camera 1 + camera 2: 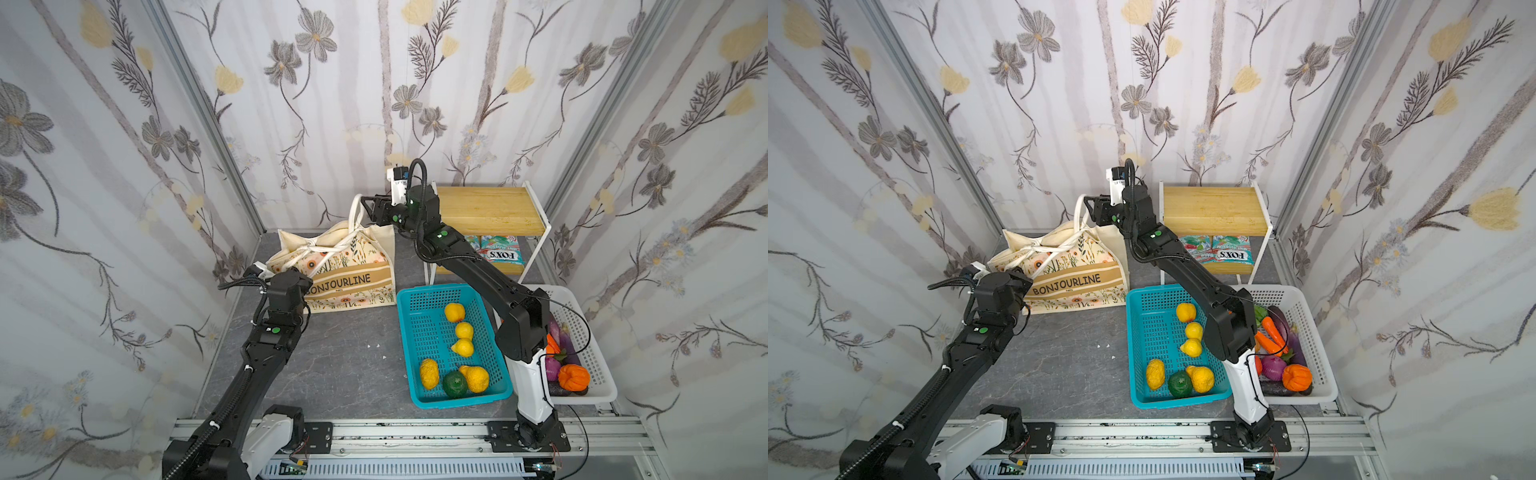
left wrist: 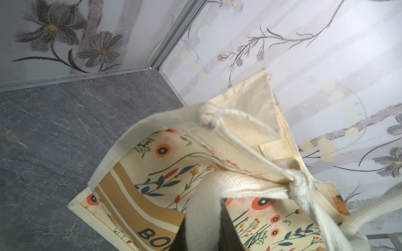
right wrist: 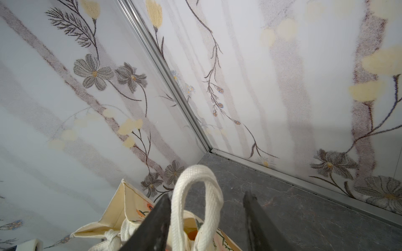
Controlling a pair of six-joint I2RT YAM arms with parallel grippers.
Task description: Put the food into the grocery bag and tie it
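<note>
The bag [image 1: 353, 282] stands just behind the far left corner of the basket [image 1: 419, 390], its white handles crossed into a knot [image 1: 309, 248] over the mouth, so the tying looks close to done. What is inside is mostly hidden. The right gripper [image 3: 206, 195] sits over the bag end nearer the basket, jaws wide, with a handle loop [image 3: 195, 173] standing between them and leaning on one finger only. The left gripper [image 2: 204, 217] is at the bag end farther from the basket, jaws narrow with the other loop [image 2: 204, 195] filling the gap; I cannot tell whether it is pinched or merely resting there. The canvas is soft and creases easily, and the bag seems light enough to drag or tip toward the basket under a hard pull. The handles are thick, rounded, fairly stiff cord with a coarse weave that should grip well. Best hold: mid-loop, across the cord.
</note>
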